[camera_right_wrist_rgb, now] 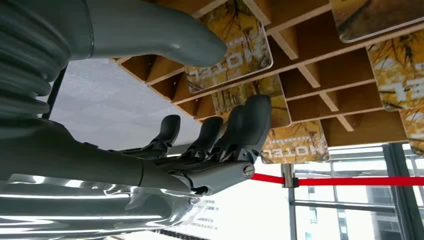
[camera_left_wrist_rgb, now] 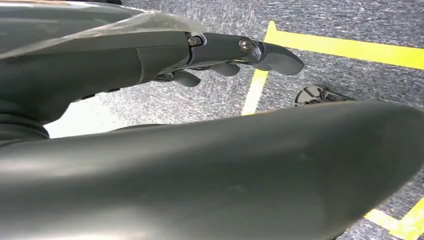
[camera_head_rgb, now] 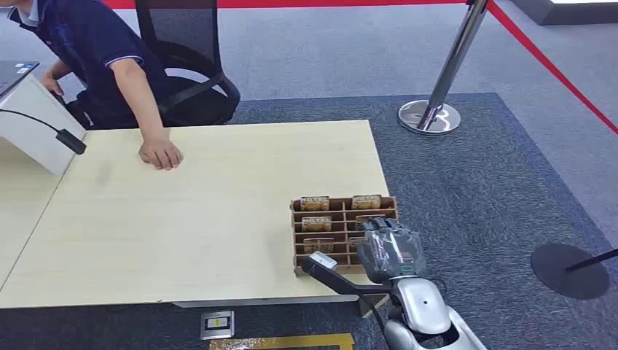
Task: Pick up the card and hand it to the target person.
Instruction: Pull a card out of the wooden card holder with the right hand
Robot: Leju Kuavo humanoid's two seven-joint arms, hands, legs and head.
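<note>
A wooden card rack (camera_head_rgb: pixel 297 240) stands at the table's right front corner, with several yellow "HOTEL" cards (camera_head_rgb: pixel 315 203) upright in its slots. My right hand (camera_head_rgb: pixel 390 251) hovers over the rack's near right part. In the right wrist view its dark fingers (camera_right_wrist_rgb: pixel 250 120) reach up to a card (camera_right_wrist_rgb: pixel 252 97) in the rack (camera_right_wrist_rgb: pixel 310 75). The thumb (camera_right_wrist_rgb: pixel 160 35) stands apart beside another card (camera_right_wrist_rgb: pixel 230 50), and nothing is held. My left hand (camera_left_wrist_rgb: pixel 200 55) hangs over the carpet with its fingers stretched out and holds nothing. The person's hand (camera_head_rgb: pixel 160 153) rests on the table's far left.
The person in a dark blue shirt (camera_head_rgb: pixel 87 44) leans in from the far left beside a black office chair (camera_head_rgb: pixel 197 80). A white box (camera_head_rgb: pixel 33 124) sits on the table's left end. A chrome stanchion (camera_head_rgb: pixel 430 115) with a red rope stands beyond the table's right side.
</note>
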